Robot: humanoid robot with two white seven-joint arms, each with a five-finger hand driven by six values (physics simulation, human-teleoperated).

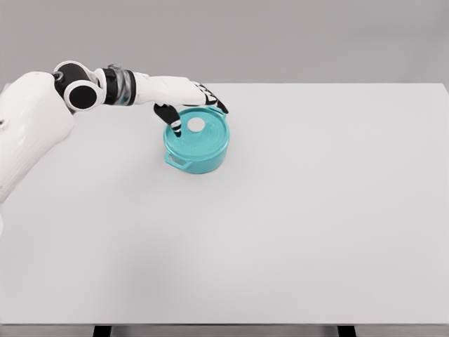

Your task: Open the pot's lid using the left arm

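Note:
A teal pot [198, 149] with side handles stands on the white table [302, 210], left of the middle. Its teal lid [203, 132] sits closed on top, with a round white knob [196, 124] at the centre. My left hand [195, 105] hovers over the lid's far left edge, fingers spread. The dark fingertips [219, 105] reach past the knob on the far side, and the thumb [172, 121] hangs down just left of the knob. Nothing is held. The right arm is out of view.
My left arm [42, 126] stretches in from the left edge across the table's far left corner. The table's front edge runs near the bottom of the head view.

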